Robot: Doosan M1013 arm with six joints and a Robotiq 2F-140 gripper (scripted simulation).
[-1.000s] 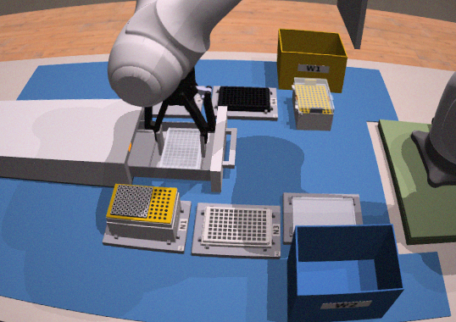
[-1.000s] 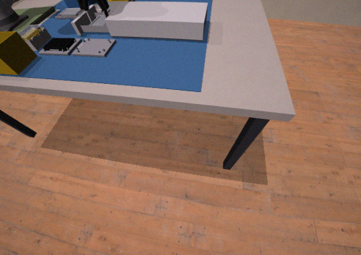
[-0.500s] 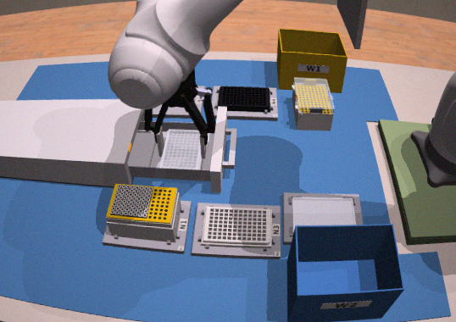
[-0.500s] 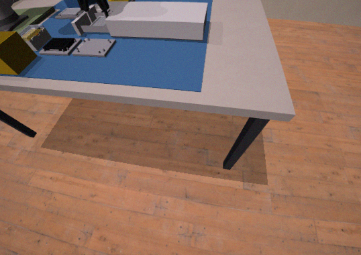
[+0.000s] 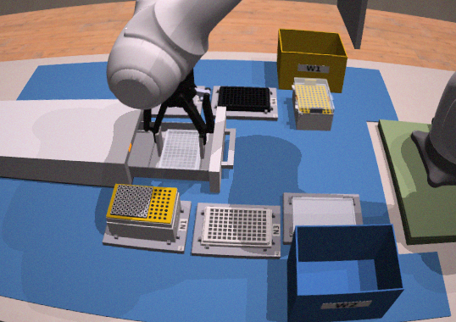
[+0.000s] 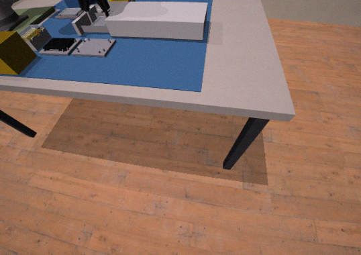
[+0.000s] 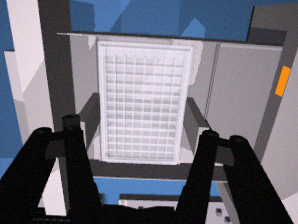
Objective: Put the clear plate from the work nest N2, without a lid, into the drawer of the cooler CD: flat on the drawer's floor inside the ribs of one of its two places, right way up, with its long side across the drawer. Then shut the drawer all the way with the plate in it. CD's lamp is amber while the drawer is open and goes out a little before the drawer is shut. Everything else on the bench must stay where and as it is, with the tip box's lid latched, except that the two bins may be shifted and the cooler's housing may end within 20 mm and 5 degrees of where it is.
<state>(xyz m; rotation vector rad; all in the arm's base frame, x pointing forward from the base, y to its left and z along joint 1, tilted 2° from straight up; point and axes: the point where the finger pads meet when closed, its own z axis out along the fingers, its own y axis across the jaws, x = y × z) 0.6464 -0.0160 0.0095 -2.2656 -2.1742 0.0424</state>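
Observation:
The clear plate (image 5: 180, 149) is a pale gridded well plate with no lid. It sits low inside the open drawer of the cooler CD (image 5: 59, 136), right way up, with its long side across the drawer. My gripper (image 5: 180, 147) is shut on it, one finger on each long side. In the wrist view the plate (image 7: 145, 102) lies between my fingers over the drawer floor. I cannot tell whether it touches the floor. The amber lamp (image 5: 130, 147) is lit and also shows in the wrist view (image 7: 283, 81).
The drawer's front panel and handle (image 5: 229, 147) stick out to the right. Behind it are a black plate (image 5: 244, 99), a tip box (image 5: 313, 102) and the yellow bin W1 (image 5: 311, 58). In front are a tube rack on N1 (image 5: 141, 210), a white plate on N3 (image 5: 236, 226), a lidded plate (image 5: 322, 213) and the blue bin W2 (image 5: 343, 268).

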